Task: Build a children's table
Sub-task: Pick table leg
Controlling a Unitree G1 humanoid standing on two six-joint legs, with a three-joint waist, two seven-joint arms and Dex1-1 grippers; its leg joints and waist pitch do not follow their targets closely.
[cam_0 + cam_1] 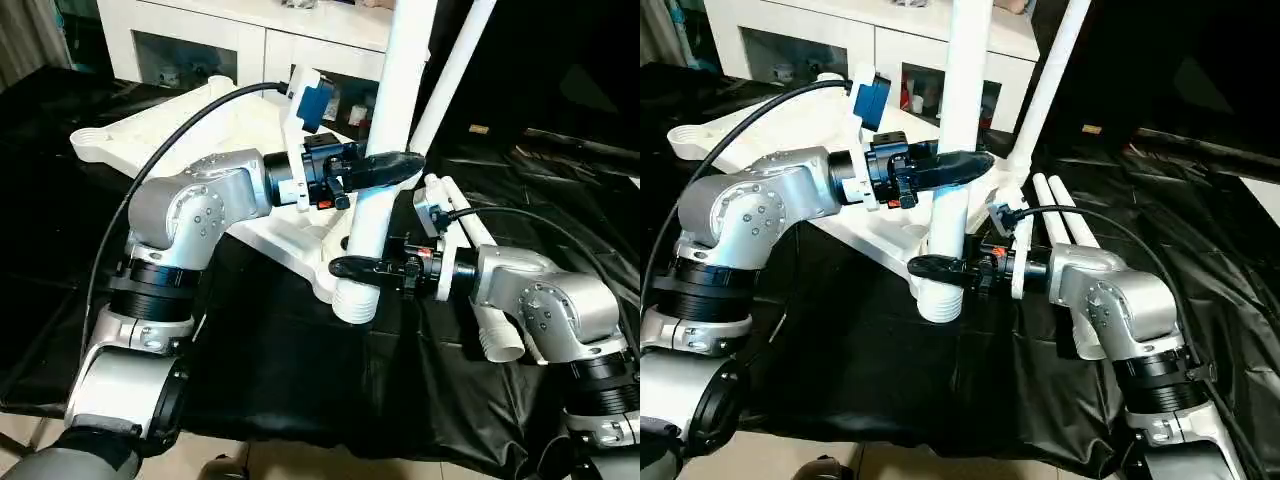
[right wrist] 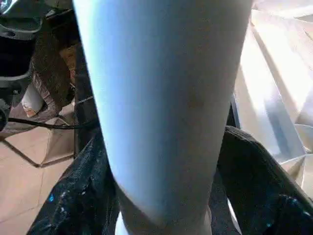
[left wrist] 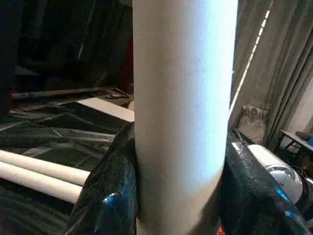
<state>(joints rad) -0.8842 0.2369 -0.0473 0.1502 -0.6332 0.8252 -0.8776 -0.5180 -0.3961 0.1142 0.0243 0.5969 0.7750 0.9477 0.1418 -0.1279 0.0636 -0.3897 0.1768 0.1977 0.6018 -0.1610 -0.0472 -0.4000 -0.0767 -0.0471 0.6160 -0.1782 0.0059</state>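
Nearest you, the right gripper [image 1: 352,267] clamps the upright white leg [image 1: 385,150] near its threaded end; the left gripper [image 1: 385,168] clamps it higher. Behind lies the overturned tabletop [image 1: 180,135]. Your left wrist view adds two spare legs [image 3: 39,174] on black cloth.

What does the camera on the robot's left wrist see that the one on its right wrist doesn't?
The left wrist view alone takes in two spare legs lying side by side on the black cloth, with grey curtains behind. The right wrist view alone takes in the ribbed underside of the tabletop and a patch of tan floor. Both share the upright white leg, held between that arm's own black fingers.
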